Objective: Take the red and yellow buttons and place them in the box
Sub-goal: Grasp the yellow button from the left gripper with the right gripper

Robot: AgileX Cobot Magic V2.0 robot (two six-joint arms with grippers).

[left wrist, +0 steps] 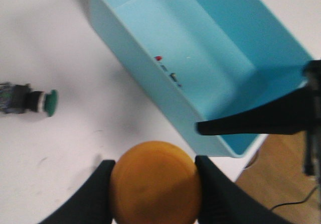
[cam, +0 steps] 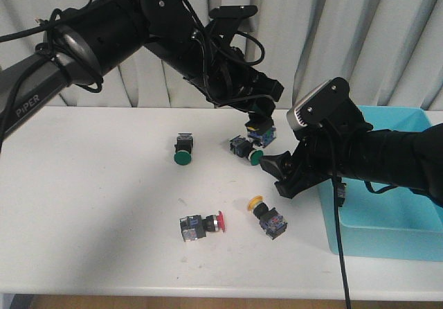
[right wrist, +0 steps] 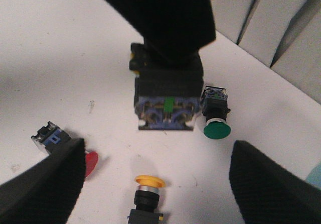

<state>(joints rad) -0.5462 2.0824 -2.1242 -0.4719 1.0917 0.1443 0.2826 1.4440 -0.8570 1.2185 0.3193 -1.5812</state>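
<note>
My left gripper [cam: 260,117] hangs above the table's middle, shut on a yellow button [left wrist: 155,181]. Its orange-yellow cap fills the gap between the fingers, and its blocky body [cam: 261,134] hangs below. My right gripper [cam: 275,174] is open, over the table just left of the box [cam: 387,205]. A second yellow button [right wrist: 149,191] lies on the table between its spread fingers without touching them, seen in the front view too [cam: 267,216]. A red button [cam: 204,224] lies to that button's left, with its cap [right wrist: 90,162] partly behind a finger. The light-blue box [left wrist: 200,58] has at least one button in it.
Two green-capped buttons lie on the table, one at centre left [cam: 182,149] and one [cam: 246,148] just under the left gripper. A grey curtain hangs behind the table. The table's front edge is near the red button.
</note>
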